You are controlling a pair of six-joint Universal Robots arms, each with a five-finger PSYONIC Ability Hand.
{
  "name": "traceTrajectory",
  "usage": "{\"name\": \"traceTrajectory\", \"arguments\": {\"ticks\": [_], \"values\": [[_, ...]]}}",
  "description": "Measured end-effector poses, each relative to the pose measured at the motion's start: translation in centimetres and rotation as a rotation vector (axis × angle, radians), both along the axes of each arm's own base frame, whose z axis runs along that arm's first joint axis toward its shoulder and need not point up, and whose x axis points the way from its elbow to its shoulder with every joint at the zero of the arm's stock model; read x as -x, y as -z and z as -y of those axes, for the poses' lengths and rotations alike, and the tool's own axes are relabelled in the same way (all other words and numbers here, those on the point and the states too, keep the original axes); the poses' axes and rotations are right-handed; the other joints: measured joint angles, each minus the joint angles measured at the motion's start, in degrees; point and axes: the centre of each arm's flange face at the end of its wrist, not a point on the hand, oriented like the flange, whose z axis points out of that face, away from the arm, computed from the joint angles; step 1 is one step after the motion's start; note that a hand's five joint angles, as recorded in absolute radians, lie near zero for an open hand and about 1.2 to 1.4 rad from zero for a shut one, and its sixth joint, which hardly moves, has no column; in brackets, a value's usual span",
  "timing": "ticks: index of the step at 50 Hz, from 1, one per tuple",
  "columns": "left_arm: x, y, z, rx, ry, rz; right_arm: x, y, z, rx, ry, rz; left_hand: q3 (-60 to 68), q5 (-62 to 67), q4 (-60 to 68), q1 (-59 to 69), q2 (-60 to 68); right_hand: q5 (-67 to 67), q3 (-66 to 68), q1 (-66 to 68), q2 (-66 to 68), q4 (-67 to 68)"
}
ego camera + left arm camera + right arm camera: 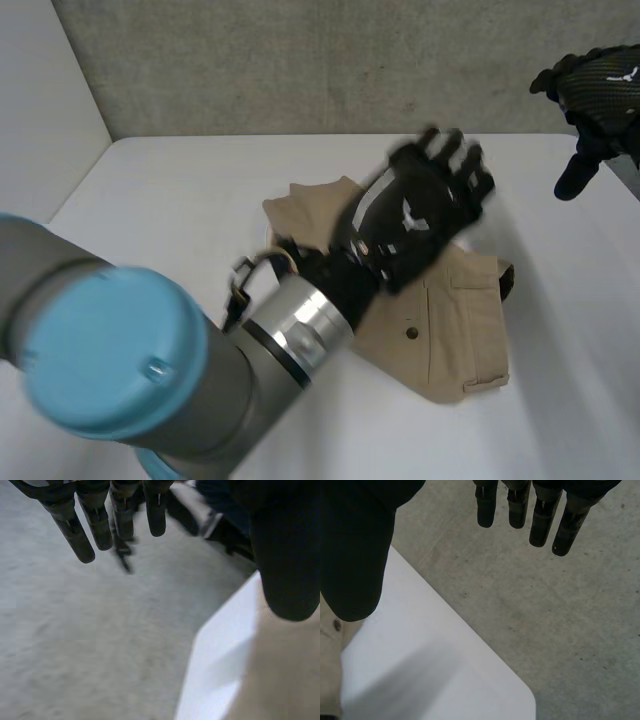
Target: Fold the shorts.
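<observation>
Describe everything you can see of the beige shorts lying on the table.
The shorts are beige, of what looks like woven cotton, lying flat but rumpled near the middle of the white table. A small button, a pocket flap and a stitched leg hem show; one part juts out toward the far side. The left hand, fingers straight, is over them and hides their middle; it does not touch the cloth. The right hand is well clear.

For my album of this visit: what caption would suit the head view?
Left robot hand, fingers straight, above tan shorts lying on a white table.
</observation>
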Motion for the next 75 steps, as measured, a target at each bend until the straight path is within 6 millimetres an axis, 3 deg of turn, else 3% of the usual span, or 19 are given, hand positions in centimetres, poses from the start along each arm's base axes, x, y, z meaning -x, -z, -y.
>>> {"name": "traceTrajectory", "arguments": {"ticks": [5,10,11,13,17,23,30,36,38,41,42,43,45,47,50,58,61,68,75], "values": [[-2.2,-2.2,3.8,-0.038,-0.11,-0.083,-0.7,0.6,-0.7,-0.027,-0.024,0.003,0.0,0.0,0.0,0.0,-0.1,0.0,0.0,0.0,0.0,0.0],[-4.9,-2.1,8.4,-0.133,-0.241,-0.149,-1.9,1.2,-2.1,-0.073,-0.065,0.053,0.0,0.0,0.0,0.0,-0.1,0.0,0.0,0.0,0.0,0.0],[-4.9,-2.1,8.4,-0.133,-0.241,-0.149,-1.9,1.2,-2.1,-0.073,-0.065,0.053,0.0,0.0,0.0,0.0,-0.1,0.0,0.0,0.0,0.0,0.0],[-6.1,-1.3,10.6,-0.185,-0.3,-0.163,-2.6,1.8,-2.9,-0.116,-0.083,0.107,0.0,0.0,0.0,0.0,-0.1,0.0,0.0,0.0,0.0,0.0],[-7.3,0.4,13.0,-0.254,-0.363,-0.145,-3.1,2.9,-3.7,-0.176,-0.093,0.156,0.0,0.0,0.0,0.0,-0.1,0.0,0.0,0.0,0.0,0.0],[-8.3,3.1,15.7,-0.352,-0.425,-0.084,-3.6,4.7,-4.1,-0.239,-0.086,0.174,0.0,0.0,0.0,0.0,-0.1,0.0,0.0,0.0,0.0,0.0],[-8.5,6.6,19.0,-0.496,-0.466,-0.031,-5.3,8.0,-2.6,-0.278,-0.04,0.146,0.3,1.9,0.5,0.2,1.1,0.0,0.0,0.0,0.0,0.0],[-7.9,8.2,20.5,-0.557,-0.424,-0.022,-6.8,9.7,-1.5,-0.294,-0.018,0.138,3.5,5.2,4.1,2.6,4.0,0.0,0.1,0.2,0.2,0.0],[-7.5,8.9,20.9,-0.583,-0.383,-0.016,-7.5,10.7,-0.8,-0.312,-0.009,0.139,5.0,6.5,5.4,4.0,5.3,3.4,3.8,4.0,5.0,2.5],[-6.9,9.8,21.2,-0.622,-0.325,-0.004,-8.2,12.0,0.0,-0.343,-0.002,0.137,5.2,6.8,5.7,4.0,5.5,23.2,25.0,22.9,26.9,23.5],[-6.9,9.8,21.2,-0.622,-0.325,-0.004,-8.2,12.0,0.0,-0.343,-0.002,0.137,5.2,6.8,5.7,4.0,5.5,23.2,25.0,22.9,26.9,23.5],[-6.6,10.4,21.3,-0.649,-0.294,0.005,-8.6,12.7,0.4,-0.358,-0.003,0.134,5.3,7.0,5.7,4.0,5.6,37.9,40.3,35.2,41.0,38.9],[-6.5,10.7,21.4,-0.659,-0.285,0.008,-8.7,12.8,0.5,-0.362,-0.005,0.133,5.3,7.0,5.7,4.0,5.6,44.4,46.8,40.5,48.2,45.5],[-6.4,11.3,21.7,-0.672,-0.277,0.011,-9.0,12.7,0.5,-0.357,-0.014,0.133,5.3,7.0,5.7,4.0,5.6,52.2,53.8,46.3,55.4,53.3],[-6.4,11.8,22.2,-0.679,-0.283,0.011,-9.3,11.7,0.1,-0.337,-0.032,0.139,5.3,7.0,5.7,4.0,5.6,53.2,54.4,46.5,55.9,54.4],[-7.6,12.5,24.0,-0.694,-0.354,-0.022,-9.3,4.5,-3.7,-0.157,-0.13,0.135,5.2,6.7,5.6,4.0,5.6,53.2,54.5,46.5,55.9,54.4],[-8.0,12.5,24.3,-0.706,-0.379,-0.042,-9.1,2.8,-5.3,-0.109,-0.164,0.1,5.1,6.7,5.5,4.0,5.5,53.2,54.5,46.5,55.9,54.4],[-8.2,13.2,24.5,-0.731,-0.414,-0.061,-8.8,1.2,-8.3,-0.079,-0.22,0.05,5.1,6.7,5.6,4.0,5.5,53.3,54.5,46.5,55.9,54.4],[-8.2,13.6,24.5,-0.733,-0.42,-0.062,-8.2,0.4,-10.0,-0.08,-0.237,0.044,5.2,6.7,5.6,4.0,5.6,53.2,55.0,46.5,55.9,54.4]]}}
